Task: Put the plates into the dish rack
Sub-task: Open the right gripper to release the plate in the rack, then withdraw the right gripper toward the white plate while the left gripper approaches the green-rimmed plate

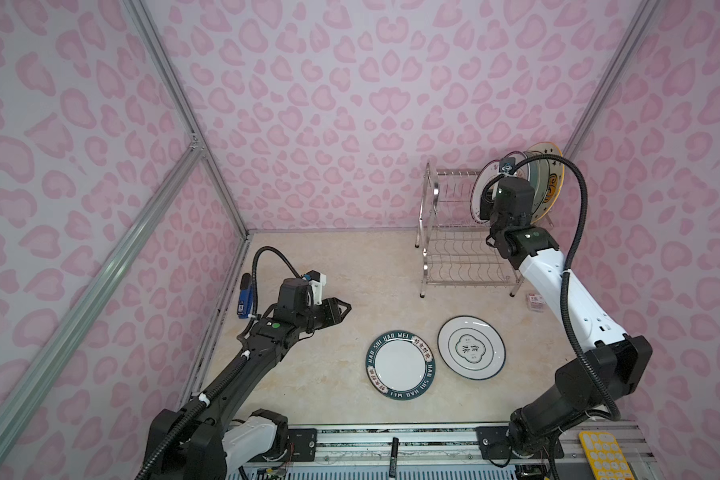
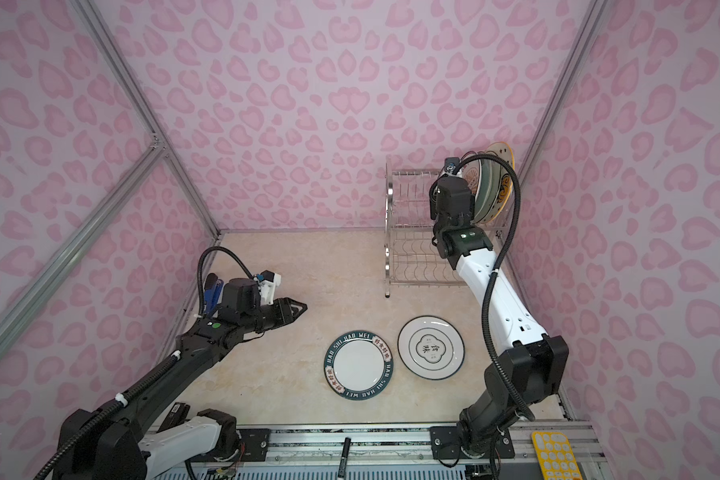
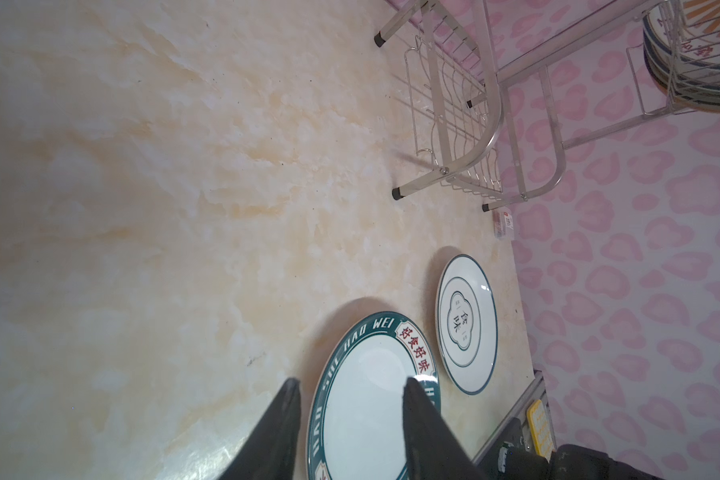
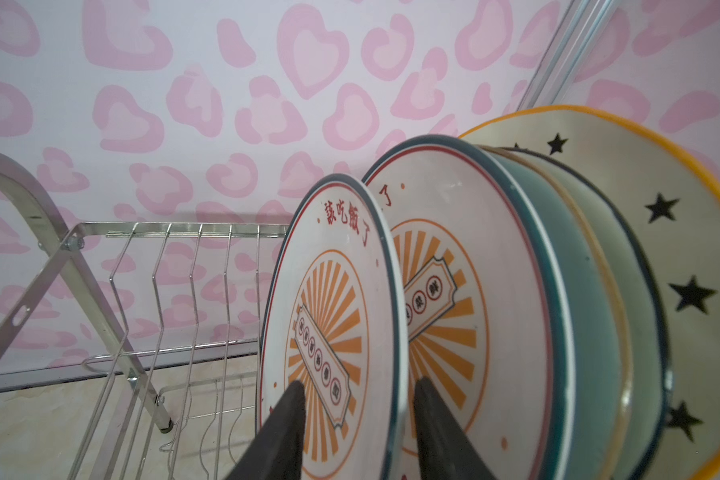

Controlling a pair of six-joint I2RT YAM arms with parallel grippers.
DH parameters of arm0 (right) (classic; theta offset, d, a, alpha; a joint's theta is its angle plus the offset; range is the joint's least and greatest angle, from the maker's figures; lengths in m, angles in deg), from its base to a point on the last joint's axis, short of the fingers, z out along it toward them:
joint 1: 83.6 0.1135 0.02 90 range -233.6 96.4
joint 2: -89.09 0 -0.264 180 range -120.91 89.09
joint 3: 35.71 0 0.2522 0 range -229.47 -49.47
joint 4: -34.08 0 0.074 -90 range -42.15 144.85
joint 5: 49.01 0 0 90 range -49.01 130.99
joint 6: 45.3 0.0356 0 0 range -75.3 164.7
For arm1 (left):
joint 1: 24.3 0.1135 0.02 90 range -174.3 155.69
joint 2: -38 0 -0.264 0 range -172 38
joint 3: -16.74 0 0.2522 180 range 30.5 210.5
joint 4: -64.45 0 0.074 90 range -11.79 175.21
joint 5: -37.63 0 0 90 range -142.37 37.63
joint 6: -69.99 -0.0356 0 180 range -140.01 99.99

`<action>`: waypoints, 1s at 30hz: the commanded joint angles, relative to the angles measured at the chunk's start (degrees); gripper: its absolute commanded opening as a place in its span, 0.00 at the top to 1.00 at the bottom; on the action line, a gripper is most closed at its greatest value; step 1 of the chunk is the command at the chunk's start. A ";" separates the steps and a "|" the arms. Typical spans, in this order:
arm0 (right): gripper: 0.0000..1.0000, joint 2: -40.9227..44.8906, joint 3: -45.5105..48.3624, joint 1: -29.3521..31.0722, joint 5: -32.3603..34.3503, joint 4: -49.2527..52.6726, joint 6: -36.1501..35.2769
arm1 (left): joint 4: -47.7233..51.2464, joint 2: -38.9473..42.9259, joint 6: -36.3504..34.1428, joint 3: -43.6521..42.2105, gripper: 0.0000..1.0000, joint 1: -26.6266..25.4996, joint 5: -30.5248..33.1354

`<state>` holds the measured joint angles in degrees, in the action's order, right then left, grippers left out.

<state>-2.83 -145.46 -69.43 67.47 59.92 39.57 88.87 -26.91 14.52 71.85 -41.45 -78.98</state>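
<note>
Both top views: the left pincer (image 1: 344,309) hangs over the worktop (image 1: 329,257), tips spread, nothing in them. A little past its tips, toward the robot's base, lies the teal plate (image 1: 400,365), flat and face up. Its rim reads "HAO SHI HAO WEI", with red 好食好味 tabs. Just beside it, further from that pincer, is the white plate (image 1: 471,348), also flat and face up, with 食味 in the centre emblem. The rack (image 2: 387,232) stands well beyond both, its length running along the back wall. The right arm reaches up to the top tier, where the racked plates (image 1: 551,189) stand on edge. That arm's tips are hidden behind its own wrist here.

Left wrist view: the fingers stand apart and empty. The teal plate shows between and just past them, with "HAO WEI" and 好食好味 easy to read, then the white plate. Far beyond, a small red-and-white packet (image 3: 504,224) lies by a rack foot, its print too small to read.

Right wrist view: the right pincer (image 4: 360,399) is spread and straddles the rim of the front sunburst (image 4: 333,299). One finger is in front of its face, the other in the gap to the second sunburst (image 4: 466,270); it doesn't look pinched. There's red Chinese lettering along the top rim ending in 了, and a ticket-shaped label across the orange rays that's too blurry to read. Behind come two more plates seen edge-on, then the star plate (image 4: 661,232), furthest from the pincer. All stand upright, faces turned toward the empty slots.
</note>
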 commanded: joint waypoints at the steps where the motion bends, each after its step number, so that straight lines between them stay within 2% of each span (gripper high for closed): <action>1: 0.58 0.50 0.10 0.04 -0.81 -0.47 0.18 | -0.74 0.22 0.02 0.61 0.57 0.10 0.17; 4: 0.57 0.95 0.18 0.01 -1.06 -0.36 0.29 | -0.63 0.30 0.02 0.58 0.57 0.09 0.36; 11: 0.46 2.91 1.09 0.06 -2.94 0.14 1.42 | -0.26 0.56 -0.25 0.28 0.57 0.10 0.86; 21: 0.42 8.04 3.06 0.50 -5.99 0.06 2.99 | 0.32 1.87 -0.42 0.29 0.56 0.12 2.74; 30: 0.29 14.09 5.12 3.08 -8.69 -0.43 3.98 | 0.31 1.69 -1.45 0.49 0.56 0.07 1.86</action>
<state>10.26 -141.00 -67.09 60.43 60.91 42.83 88.95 -25.29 14.25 71.85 -41.45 -76.56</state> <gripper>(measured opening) 0.707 0.442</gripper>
